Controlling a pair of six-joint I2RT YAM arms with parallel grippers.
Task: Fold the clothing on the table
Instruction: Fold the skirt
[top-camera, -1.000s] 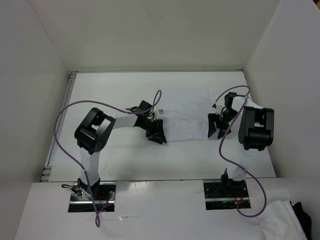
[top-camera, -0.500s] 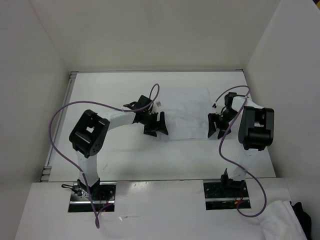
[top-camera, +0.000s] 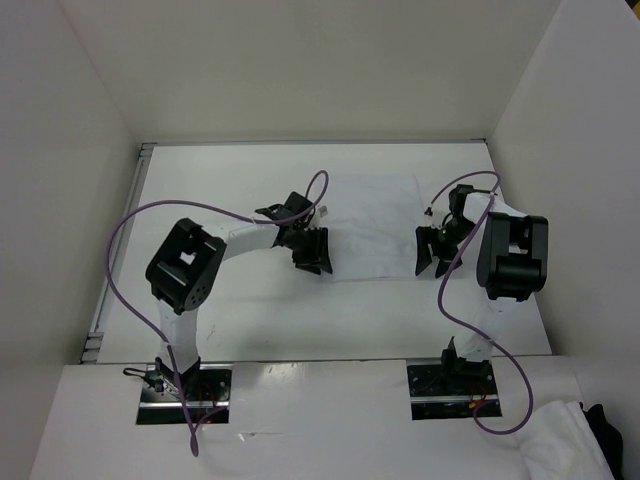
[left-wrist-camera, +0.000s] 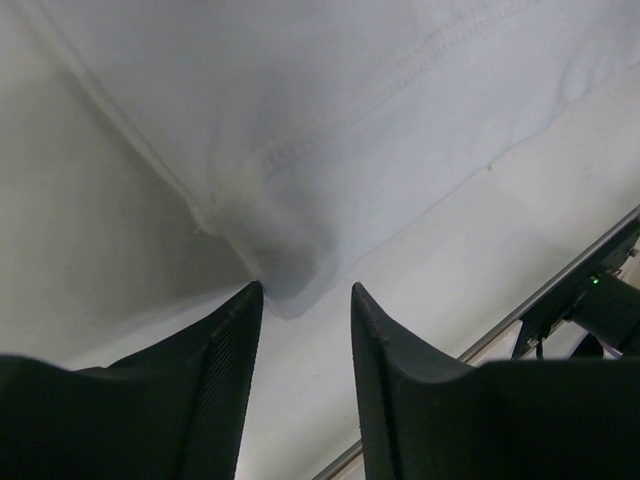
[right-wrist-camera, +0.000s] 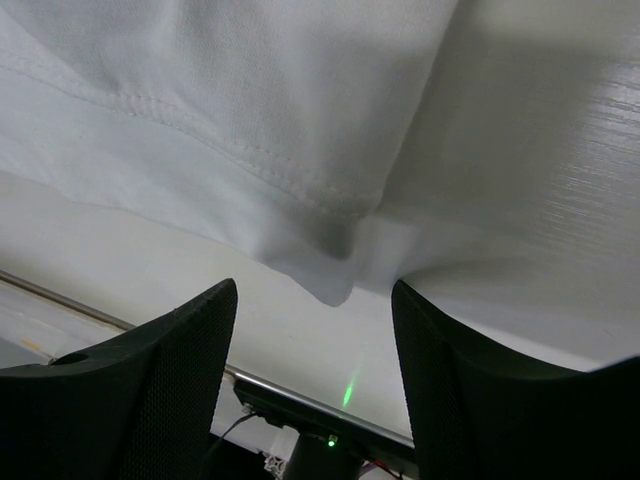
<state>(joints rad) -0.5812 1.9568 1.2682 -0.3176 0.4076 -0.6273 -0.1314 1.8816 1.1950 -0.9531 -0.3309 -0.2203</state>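
Observation:
The clothing (top-camera: 372, 222), a thin white garment, lies flat on the table (top-camera: 220, 180) between my two arms. My left gripper (top-camera: 312, 255) hovers at its near left corner. In the left wrist view the hemmed corner (left-wrist-camera: 283, 268) bunches just beyond the fingertips, and the left gripper (left-wrist-camera: 306, 290) is open with the corner's tip between its fingertips. My right gripper (top-camera: 432, 256) sits at the near right corner. The right wrist view shows that gripper (right-wrist-camera: 313, 290) open wide, with the tip of the garment's corner (right-wrist-camera: 330, 265) reaching down between the fingertips, not pinched.
White walls close in the table on three sides. A metal rail (top-camera: 118, 250) runs along its left edge. A bulkier white cloth heap (top-camera: 565, 440) with a dark garment (top-camera: 606, 425) lies off the table at bottom right. Purple cables (top-camera: 135, 215) loop from both arms.
The left arm carried its gripper a little farther along the garment's left edge; its jaws widened and then narrowed again. The right arm has not moved.

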